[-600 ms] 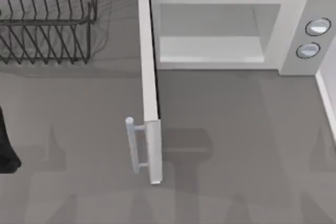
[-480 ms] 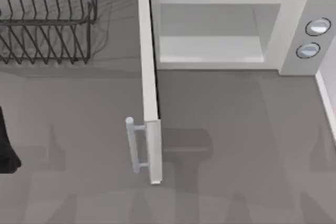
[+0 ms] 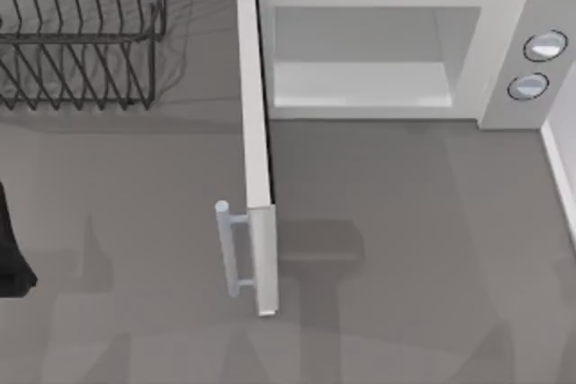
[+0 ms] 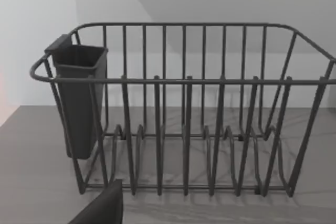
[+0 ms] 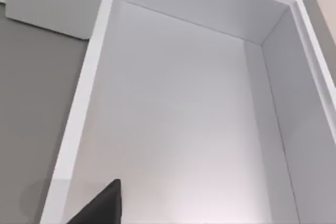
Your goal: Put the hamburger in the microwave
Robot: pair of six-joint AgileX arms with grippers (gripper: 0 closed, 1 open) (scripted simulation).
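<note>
The white microwave (image 3: 497, 33) stands at the back right of the table with its door (image 3: 256, 150) swung wide open toward the front, silver bar handle (image 3: 232, 249) on the outside. Its pale cavity (image 3: 360, 78) holds nothing. Two round knobs (image 3: 544, 45) sit on the grey panel. The hamburger is out of view. A black part of my left arm (image 3: 11, 254) shows at the table's left edge. The right wrist view looks into the cavity (image 5: 173, 119), with a dark part of my right gripper (image 5: 100, 205) at the picture's lower edge.
A black wire rack (image 3: 81, 33) stands at the back left. In the left wrist view the rack (image 4: 184, 129) carries a dark utensil cup (image 4: 79, 98), with a dark part of my left gripper (image 4: 102, 208) in front of it. A white ledge (image 3: 560, 177) borders the right side.
Faint arm shadows on the front right of the table have shifted. The microwave, its door and the rack stand as before.
</note>
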